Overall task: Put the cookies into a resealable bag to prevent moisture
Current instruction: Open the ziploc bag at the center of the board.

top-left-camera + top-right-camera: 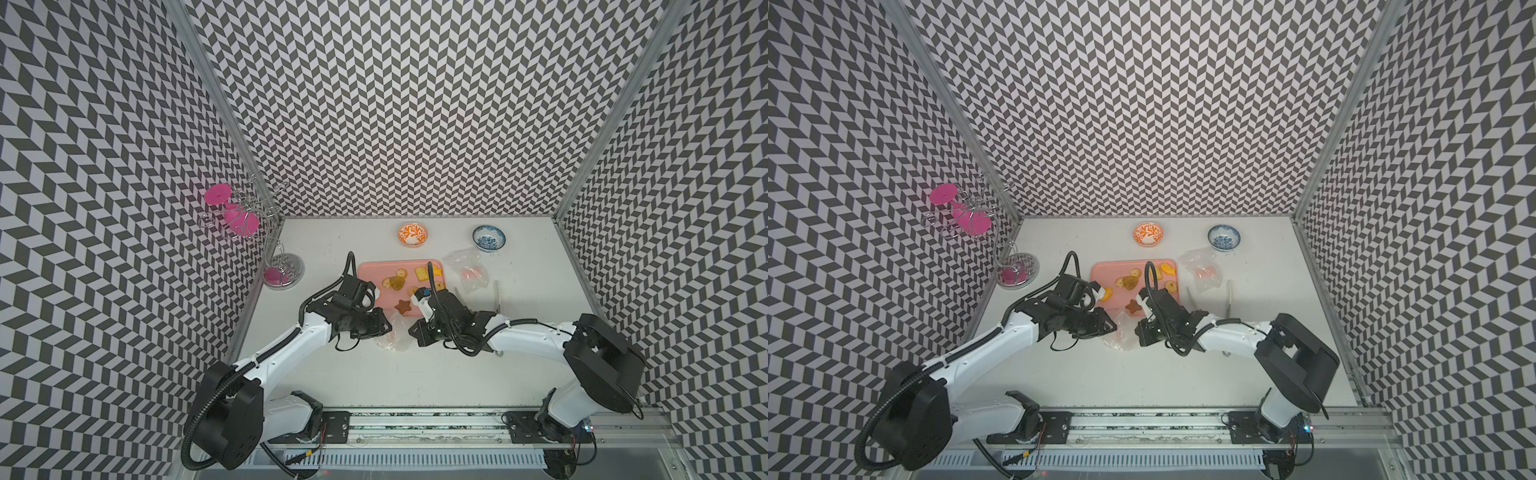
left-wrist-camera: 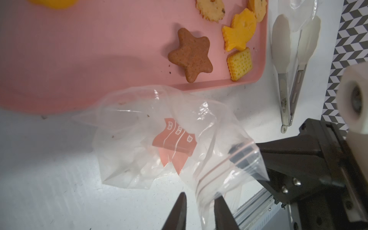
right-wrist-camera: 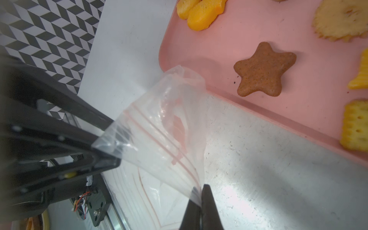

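The cookies lie on a pink tray (image 1: 370, 270) (image 1: 1104, 270): a dark brown star (image 1: 403, 306) (image 2: 191, 54) (image 3: 262, 69), a yellow fish (image 2: 238, 32) and a yellow square (image 2: 240, 63) among them. A clear resealable bag (image 1: 390, 332) (image 1: 1121, 332) (image 2: 159, 139) (image 3: 169, 129) hangs between my two grippers just in front of the tray. My right gripper (image 3: 200, 192) (image 1: 411, 332) is shut on one end of its zip edge. My left gripper (image 2: 201, 196) (image 1: 384, 326) stands slightly open, and the other end of the zip edge runs loosely between its fingers.
Metal tongs (image 1: 496, 297) (image 2: 286, 79) lie right of the tray. Behind them is a second clear bag (image 1: 469, 270). An orange bowl (image 1: 412, 234) and a blue bowl (image 1: 489, 238) stand at the back. At the left wall is a wire stand (image 1: 282, 270) with pink glasses.
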`<control>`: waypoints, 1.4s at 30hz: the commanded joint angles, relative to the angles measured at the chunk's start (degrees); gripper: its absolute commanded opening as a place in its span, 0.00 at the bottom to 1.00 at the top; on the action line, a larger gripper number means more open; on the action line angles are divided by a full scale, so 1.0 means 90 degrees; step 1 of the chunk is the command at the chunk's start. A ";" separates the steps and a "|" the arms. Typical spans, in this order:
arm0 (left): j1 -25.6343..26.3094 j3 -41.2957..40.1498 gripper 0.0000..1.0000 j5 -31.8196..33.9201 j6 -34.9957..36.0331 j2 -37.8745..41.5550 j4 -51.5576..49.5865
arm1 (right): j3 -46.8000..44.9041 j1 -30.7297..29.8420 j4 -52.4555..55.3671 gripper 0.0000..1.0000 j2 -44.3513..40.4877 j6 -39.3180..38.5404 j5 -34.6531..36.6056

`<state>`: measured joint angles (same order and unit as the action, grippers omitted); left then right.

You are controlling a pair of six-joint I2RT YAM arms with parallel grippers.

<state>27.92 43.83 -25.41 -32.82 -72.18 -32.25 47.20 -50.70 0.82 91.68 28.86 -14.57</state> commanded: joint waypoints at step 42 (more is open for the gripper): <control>-0.0478 0.0519 0.00 -0.1031 0.0665 -0.1545 -0.0750 | 0.0310 0.0206 0.0208 0.53 -0.0494 -0.1709 0.0524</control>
<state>23.83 47.77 -33.50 -28.12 -84.82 -40.60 52.16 -48.62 8.75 93.54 15.90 -13.52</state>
